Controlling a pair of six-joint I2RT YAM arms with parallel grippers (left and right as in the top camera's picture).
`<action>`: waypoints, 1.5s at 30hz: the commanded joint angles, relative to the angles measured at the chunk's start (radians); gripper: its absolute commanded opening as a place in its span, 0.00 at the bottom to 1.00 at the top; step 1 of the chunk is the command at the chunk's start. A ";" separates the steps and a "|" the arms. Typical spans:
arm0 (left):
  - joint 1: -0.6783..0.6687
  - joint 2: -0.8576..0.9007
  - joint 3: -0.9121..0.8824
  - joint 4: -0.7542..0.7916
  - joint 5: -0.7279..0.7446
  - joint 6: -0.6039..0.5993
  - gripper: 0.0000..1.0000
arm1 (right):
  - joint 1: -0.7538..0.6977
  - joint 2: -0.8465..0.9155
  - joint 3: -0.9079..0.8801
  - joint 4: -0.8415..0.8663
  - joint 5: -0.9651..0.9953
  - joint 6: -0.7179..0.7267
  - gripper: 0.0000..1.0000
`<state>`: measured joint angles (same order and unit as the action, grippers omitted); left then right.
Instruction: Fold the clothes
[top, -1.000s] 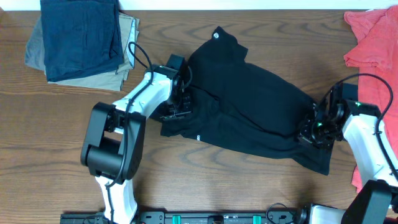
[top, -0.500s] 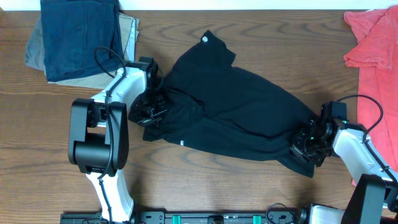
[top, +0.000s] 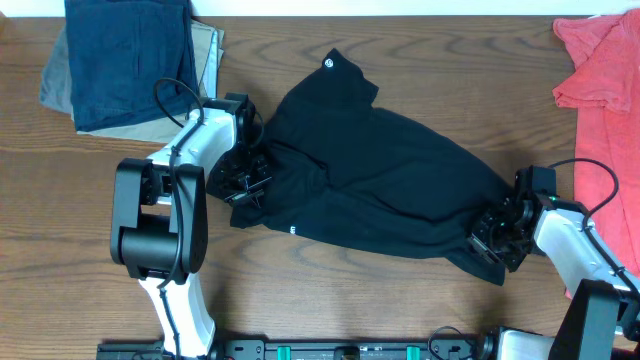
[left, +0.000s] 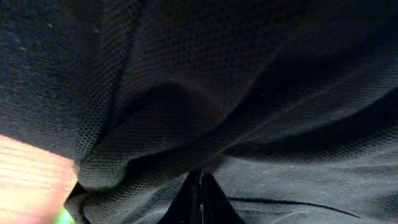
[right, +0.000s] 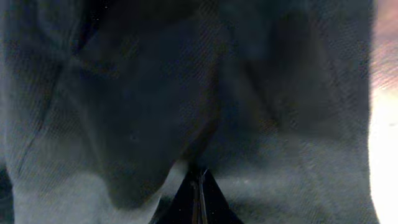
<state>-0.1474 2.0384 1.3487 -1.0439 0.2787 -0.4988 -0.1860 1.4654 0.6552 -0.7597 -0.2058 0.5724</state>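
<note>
The black shirt (top: 375, 180) lies stretched diagonally across the wooden table, with a small white logo (top: 329, 64) near its top edge. My left gripper (top: 245, 178) is shut on the shirt's left edge. My right gripper (top: 498, 235) is shut on the shirt's lower right corner. In the left wrist view the closed fingers (left: 200, 199) pinch bunched black mesh fabric (left: 205, 93), with a bit of table at the left edge. In the right wrist view the closed fingers (right: 199, 199) grip dark fabric (right: 155, 112) that fills the frame.
A navy-blue garment (top: 130, 55) lies folded on a khaki one (top: 205, 60) at the back left. A coral-red T-shirt (top: 605, 70) lies at the right edge. Bare wood shows along the front of the table (top: 330, 300).
My left gripper carried the shirt leftward about a second ago. In the last half second the shirt and arms have barely moved.
</note>
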 joint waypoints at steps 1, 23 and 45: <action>0.000 -0.023 -0.008 0.006 -0.002 -0.003 0.06 | 0.010 0.005 -0.014 0.008 0.061 0.062 0.02; -0.001 -0.023 -0.008 0.024 -0.002 0.034 0.06 | -0.048 0.166 -0.011 0.192 0.245 0.246 0.01; -0.001 -0.024 -0.008 0.047 -0.002 0.034 0.06 | -0.272 0.166 0.426 -0.246 0.245 0.064 0.01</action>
<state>-0.1478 2.0384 1.3483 -0.9981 0.2825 -0.4728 -0.4591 1.6295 1.0435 -0.9855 0.0624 0.7120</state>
